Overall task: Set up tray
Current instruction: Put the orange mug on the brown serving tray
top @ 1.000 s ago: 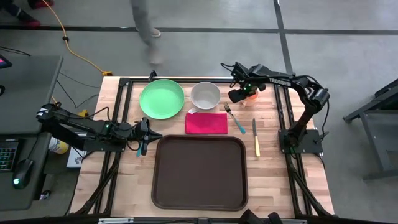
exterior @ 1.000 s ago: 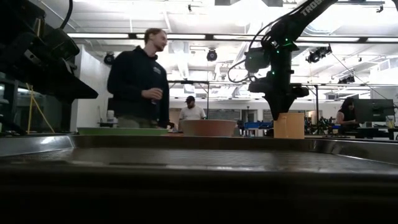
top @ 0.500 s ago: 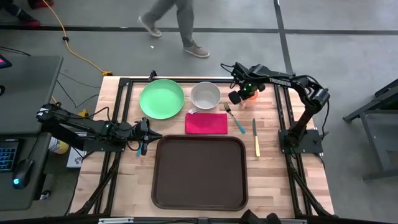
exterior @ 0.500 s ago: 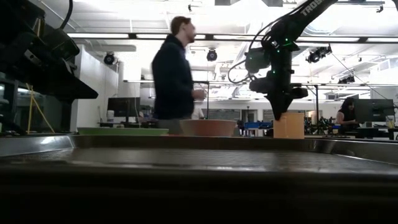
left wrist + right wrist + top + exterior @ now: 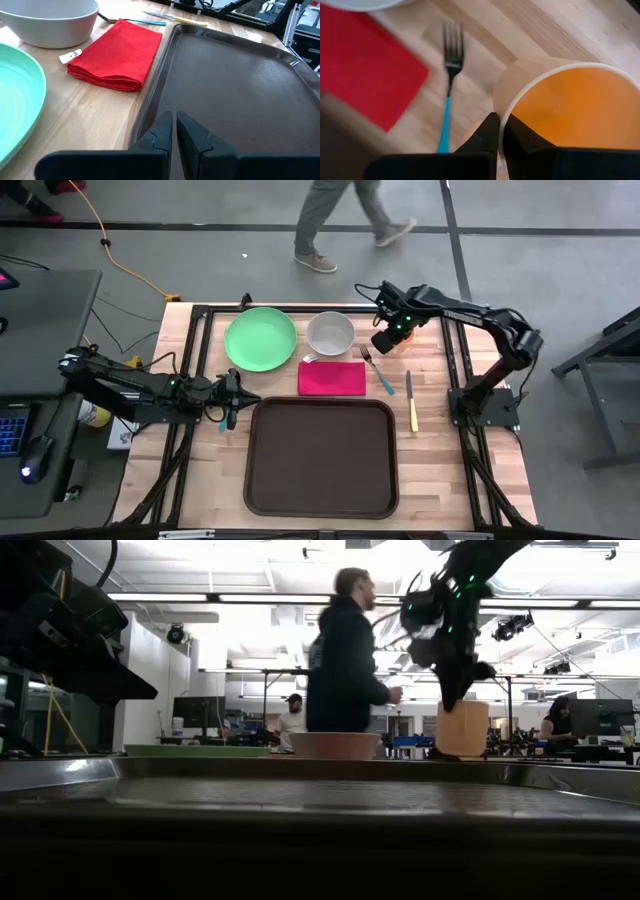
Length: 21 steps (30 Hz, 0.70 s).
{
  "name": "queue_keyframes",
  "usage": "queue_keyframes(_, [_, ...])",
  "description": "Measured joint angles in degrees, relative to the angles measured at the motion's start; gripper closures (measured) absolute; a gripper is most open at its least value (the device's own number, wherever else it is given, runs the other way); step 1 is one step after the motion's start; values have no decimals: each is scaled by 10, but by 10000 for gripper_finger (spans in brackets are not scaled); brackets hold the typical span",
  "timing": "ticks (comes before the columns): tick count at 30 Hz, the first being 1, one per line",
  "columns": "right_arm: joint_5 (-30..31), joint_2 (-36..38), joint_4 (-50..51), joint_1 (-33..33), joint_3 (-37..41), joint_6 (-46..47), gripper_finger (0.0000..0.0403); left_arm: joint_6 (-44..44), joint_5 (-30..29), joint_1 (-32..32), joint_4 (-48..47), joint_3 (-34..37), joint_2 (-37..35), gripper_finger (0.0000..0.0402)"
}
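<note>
The dark brown tray (image 5: 252,470) lies at the table's near middle and also shows in the left wrist view (image 5: 240,75). An orange cup (image 5: 462,728) hangs a little above the table at the far right, under my right gripper (image 5: 390,340), which is shut on it. My left gripper (image 5: 245,397) waits slightly open and empty just left of the tray, its fingers level over the tray's rim (image 5: 150,110). A green plate (image 5: 260,338), a white bowl (image 5: 330,332), a folded red napkin (image 5: 332,377), a fork (image 5: 378,370) and a knife (image 5: 411,400) lie on the wood beyond and beside the tray. My right gripper pinches the cup's rim (image 5: 503,116) on one side, one finger (image 5: 525,142) inside the cup and the other (image 5: 487,132) outside. The fingers come from above, pointing down. The cup hangs below them, lifted clear of the table and slightly tilted.
The fork (image 5: 451,70) with its teal handle and the napkin (image 5: 365,75) lie right below the lifted cup, on the side toward the tray. A person (image 5: 345,660) walks past beyond the table's far edge.
My right gripper has gone up and a little toward the table's near edge with the cup. The cup stood on the table before and now hangs clear of it. The person behind the table has walked from left to right.
</note>
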<state>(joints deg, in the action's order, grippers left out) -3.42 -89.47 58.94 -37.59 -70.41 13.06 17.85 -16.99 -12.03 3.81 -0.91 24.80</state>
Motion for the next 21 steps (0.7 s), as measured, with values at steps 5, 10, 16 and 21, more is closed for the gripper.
queue_keyframes(5, [-42, 65, 20, 26, 0, -31, 403, 0, 0, 0, -6, 0, 0, 344])
queue_keyframes(10, [-113, 117, 37, 85, 0, -103, 403, 0, 0, 0, -8, 0, 0, 344])
queue_keyframes(16, [-124, 146, 32, 198, 0, -146, 403, 0, 0, 0, -8, 0, 0, 344])
queue_keyframes(21, [-65, 135, 45, 288, 0, -131, 403, 0, 0, 0, -10, 0, 0, 344])
